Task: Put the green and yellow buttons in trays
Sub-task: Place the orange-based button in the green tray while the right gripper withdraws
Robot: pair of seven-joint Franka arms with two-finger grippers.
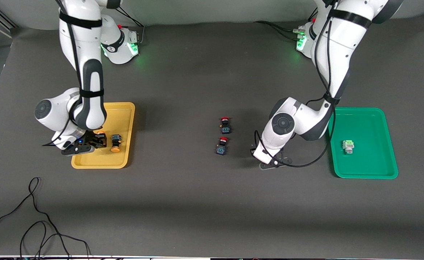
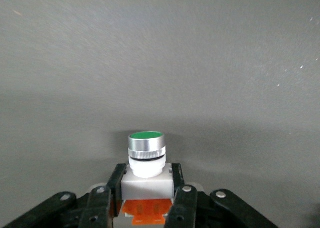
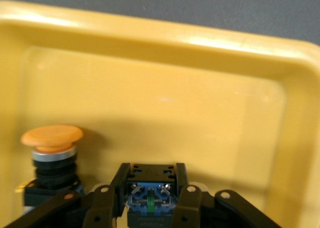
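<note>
My right gripper (image 1: 92, 141) is low in the yellow tray (image 1: 127, 119) and shut on a black-and-blue button (image 3: 150, 194). A bit of that button's orange cap (image 1: 99, 133) shows by the fingers. A second yellow-capped button (image 1: 116, 142) lies in the tray beside it and also shows in the right wrist view (image 3: 51, 138). My left gripper (image 1: 269, 163) is low over the table between the red buttons and the green tray (image 1: 360, 110). It is shut on a round green-capped button (image 2: 146, 148) with a white body. A light green square-capped button (image 1: 348, 145) lies in the green tray.
Two red-capped black-and-blue buttons (image 1: 225, 124) (image 1: 222, 145) lie mid-table, toward the right arm's end from my left gripper. A loose black cable (image 1: 34, 216) lies near the front edge at the right arm's end.
</note>
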